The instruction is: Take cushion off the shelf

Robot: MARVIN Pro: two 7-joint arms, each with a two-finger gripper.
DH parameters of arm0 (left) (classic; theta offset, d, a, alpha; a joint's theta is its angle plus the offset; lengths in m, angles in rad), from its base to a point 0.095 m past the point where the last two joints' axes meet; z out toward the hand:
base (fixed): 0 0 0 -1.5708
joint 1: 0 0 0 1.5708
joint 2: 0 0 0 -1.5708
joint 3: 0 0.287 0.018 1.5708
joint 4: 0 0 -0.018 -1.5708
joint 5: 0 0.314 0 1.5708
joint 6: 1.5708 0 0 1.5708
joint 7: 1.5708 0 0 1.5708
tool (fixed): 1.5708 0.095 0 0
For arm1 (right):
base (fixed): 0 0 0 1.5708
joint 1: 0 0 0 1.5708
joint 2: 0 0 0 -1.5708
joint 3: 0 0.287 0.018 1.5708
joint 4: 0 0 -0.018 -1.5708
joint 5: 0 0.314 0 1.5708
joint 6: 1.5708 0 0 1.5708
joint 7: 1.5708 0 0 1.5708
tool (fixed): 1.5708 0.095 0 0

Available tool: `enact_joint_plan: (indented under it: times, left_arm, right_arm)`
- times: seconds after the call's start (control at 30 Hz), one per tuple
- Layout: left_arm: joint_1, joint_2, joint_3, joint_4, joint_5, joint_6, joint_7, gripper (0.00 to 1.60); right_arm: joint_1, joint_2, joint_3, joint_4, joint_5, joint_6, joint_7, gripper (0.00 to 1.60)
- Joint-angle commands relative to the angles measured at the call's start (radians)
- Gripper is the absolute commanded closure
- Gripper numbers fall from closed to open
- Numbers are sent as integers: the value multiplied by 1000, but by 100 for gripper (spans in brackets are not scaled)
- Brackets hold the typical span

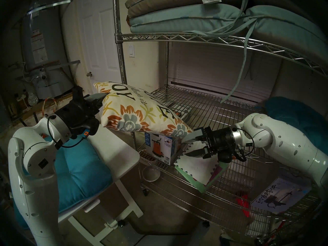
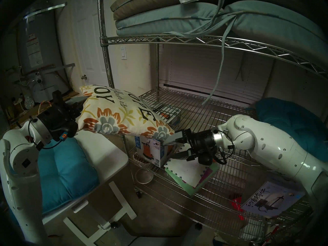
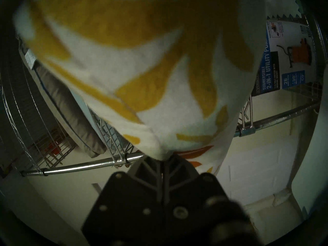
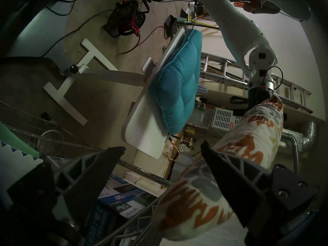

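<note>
The cushion (image 1: 142,112) is cream with "JOY" and "HOPE" lettering and orange flowers. It hangs tilted across the front left post of the chrome wire shelf (image 1: 213,112), partly over the white table. My left gripper (image 1: 99,98) is shut on its left edge; the left wrist view shows the fingers pinching the fabric (image 3: 142,62). My right gripper (image 1: 190,144) is open at the cushion's near right corner, its upper finger under that corner. In the right wrist view the cushion (image 4: 248,151) lies along the outer side of one finger, with nothing between the jaws of the right gripper (image 4: 163,148).
A white table (image 1: 113,151) with a teal tufted cushion (image 1: 79,169) stands left of the shelf. A pump box (image 1: 159,149) and paper sheets (image 1: 198,171) lie on the lower tier. Pale blue pads (image 1: 177,18) fill the upper tier, a tie (image 1: 236,84) hanging down.
</note>
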Motion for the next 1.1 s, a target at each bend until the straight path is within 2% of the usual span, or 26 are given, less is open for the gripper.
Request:
enact_joint_plan:
  times: [0.0, 0.57, 1.07]
  left_arm:
    - [-14, 11, -49, -5, -39, -4, 1, 160]
    - [-36, 13, -82, 3, -64, -4, -16, 160]
    - [-29, 13, -134, -35, -106, 8, -49, 160]
  right_arm:
    - [18, 2, 5, -3, 9, 1, -5, 0]
    - [21, 2, 1, -3, 10, 1, -7, 0]
    - [23, 3, -1, -3, 10, 1, -7, 0]
